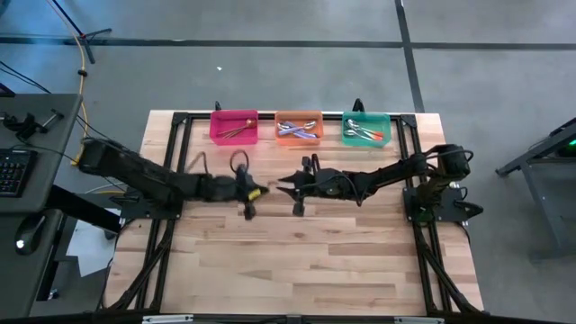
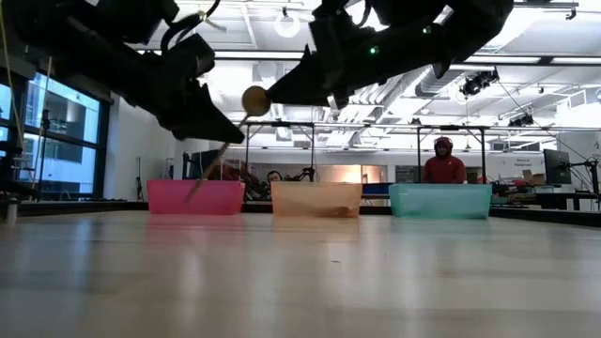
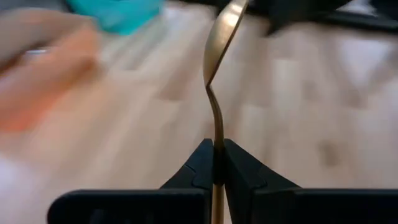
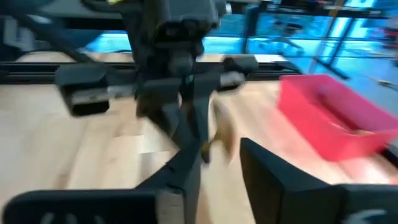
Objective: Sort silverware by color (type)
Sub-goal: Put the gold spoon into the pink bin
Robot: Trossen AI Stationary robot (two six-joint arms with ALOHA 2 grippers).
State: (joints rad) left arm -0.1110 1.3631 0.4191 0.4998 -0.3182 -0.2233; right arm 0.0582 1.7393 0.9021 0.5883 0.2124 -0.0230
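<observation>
left gripper (image 3: 214, 163) clamped on the gold spoon (image 3: 219, 43) at frame centre; right gripper (image 4: 217, 163) parted, empty — back off straight.

Around the table, past the work

A keyboard (image 1: 13, 171) sits on the grey desk (image 1: 36, 135) at nine o'clock. A yellow cable (image 1: 83, 72) trails at ten o'clock, and a person in a red top (image 2: 443, 167) stands behind the far edge.

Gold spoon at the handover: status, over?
Left gripper shut on gold spoon, mid-air above the table. Right gripper open, facing it, empty. Pink bin behind, path clear.
</observation>
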